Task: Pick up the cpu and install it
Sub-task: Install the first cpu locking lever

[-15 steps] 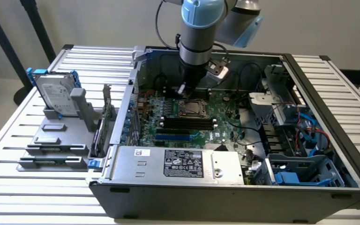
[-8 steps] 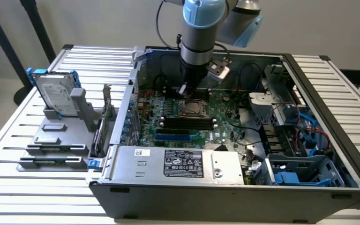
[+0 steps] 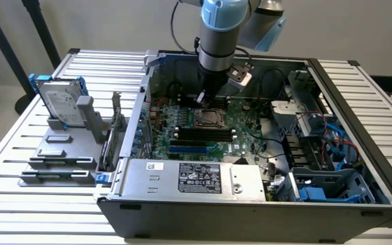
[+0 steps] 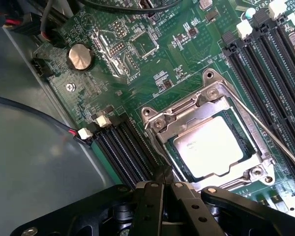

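Hovering clenched and empty, the hand sits just beside the chip, already lying flat in its socket.

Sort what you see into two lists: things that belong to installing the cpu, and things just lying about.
Belongs to the job:
cpu, lying in its socket
socket frame on the motherboard
hand, shut, just beside the socket

Lying about:
hard drive in its blue bracket
power supply box
coin battery
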Controlling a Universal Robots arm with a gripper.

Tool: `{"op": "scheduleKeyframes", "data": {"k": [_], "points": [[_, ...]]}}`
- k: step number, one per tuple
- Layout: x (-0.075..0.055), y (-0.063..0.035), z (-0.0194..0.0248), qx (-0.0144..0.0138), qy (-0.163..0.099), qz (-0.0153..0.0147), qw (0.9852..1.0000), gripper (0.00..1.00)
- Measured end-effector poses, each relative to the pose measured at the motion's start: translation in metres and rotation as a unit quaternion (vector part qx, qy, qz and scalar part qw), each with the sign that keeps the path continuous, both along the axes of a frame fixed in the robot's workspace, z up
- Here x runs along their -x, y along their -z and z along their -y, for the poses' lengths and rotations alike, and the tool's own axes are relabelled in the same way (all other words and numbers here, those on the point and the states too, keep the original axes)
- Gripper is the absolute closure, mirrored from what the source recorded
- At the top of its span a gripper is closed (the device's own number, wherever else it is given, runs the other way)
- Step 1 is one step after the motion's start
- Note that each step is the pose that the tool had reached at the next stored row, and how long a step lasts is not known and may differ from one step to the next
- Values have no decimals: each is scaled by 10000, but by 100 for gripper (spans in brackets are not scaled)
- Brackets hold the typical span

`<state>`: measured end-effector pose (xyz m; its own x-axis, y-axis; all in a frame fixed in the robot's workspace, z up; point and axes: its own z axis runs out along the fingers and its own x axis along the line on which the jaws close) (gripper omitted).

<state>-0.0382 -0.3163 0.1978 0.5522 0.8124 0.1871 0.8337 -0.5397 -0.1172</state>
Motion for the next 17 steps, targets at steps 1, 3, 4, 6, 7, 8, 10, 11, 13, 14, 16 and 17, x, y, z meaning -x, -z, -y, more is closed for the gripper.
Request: {"op": "scheduleKeyframes", "data": {"k": [1, 3, 4, 6, 7, 8, 10, 11, 13, 14, 16, 17], "points": [[-8, 1, 0, 0, -1, 0, 10000, 89], [-26, 4, 0, 0, -3, 0, 10000, 89], [-36, 5, 0, 0, -4, 0, 10000, 89], [-54, 8, 0, 0, -5, 0, 10000, 89], [-63, 9, 0, 0, -5, 0, 10000, 89], [-72, 10, 0, -1, -5, 0, 10000, 89], [-89, 12, 0, -1, -5, -1, 10000, 89], [-98, 13, 0, 0, -5, 0, 10000, 89], [-114, 14, 1, 1, -6, -1, 10000, 89], [-122, 16, 1, 2, -6, -1, 10000, 89], [-138, 19, 2, 2, -5, -1, 10000, 89], [-146, 20, 2, 2, -5, -1, 10000, 89]]}}
